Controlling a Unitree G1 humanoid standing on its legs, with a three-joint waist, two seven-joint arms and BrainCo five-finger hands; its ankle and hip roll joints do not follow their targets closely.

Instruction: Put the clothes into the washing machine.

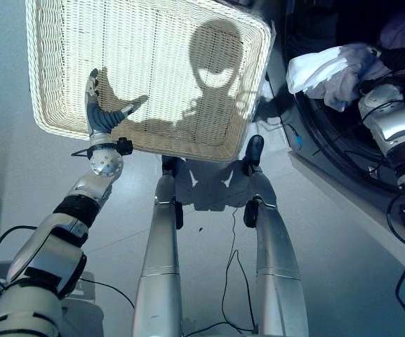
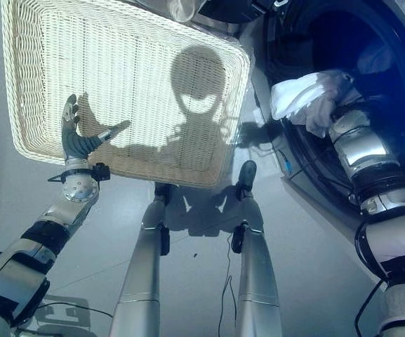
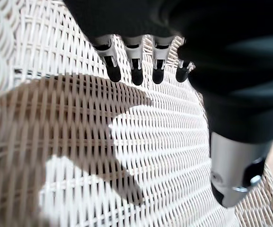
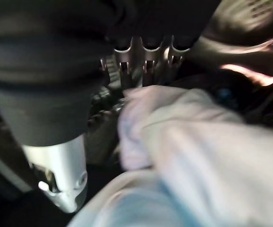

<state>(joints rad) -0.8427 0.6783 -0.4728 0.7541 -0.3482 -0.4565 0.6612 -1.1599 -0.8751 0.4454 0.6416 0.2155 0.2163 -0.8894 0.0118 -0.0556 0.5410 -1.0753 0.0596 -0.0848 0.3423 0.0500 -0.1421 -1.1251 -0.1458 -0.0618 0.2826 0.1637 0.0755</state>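
Grey floor point(image 1: 342, 232) carries an emptied basket point(image 1: 188, 42), over which the left robot hand point(image 1: 100, 112) is spread open. White clothes point(image 2: 307, 95) are in front of the right robot hand point(image 4: 141, 66) at the washing machine point(image 2: 370, 42) door, seemingly for loading.

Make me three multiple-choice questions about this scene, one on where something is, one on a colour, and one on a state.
1. Where is the bundle of clothes?
A. in the wicker basket
B. at the washing machine's opening, by the right arm
C. on the floor between the basket and the machine

2. What colour is the wicker basket?
A. cream white
B. dark brown
C. red

3. How is the left hand?
A. curled round the basket's rim
B. open above the basket, holding nothing
C. clenched on a shirt

Answers: 1 B, the pale clothes lie against the dark opening of the washing machine where the right arm ends. 2 A, its weave is pale cream all over. 3 B, in the left wrist view the fingers are straight over bare weave.
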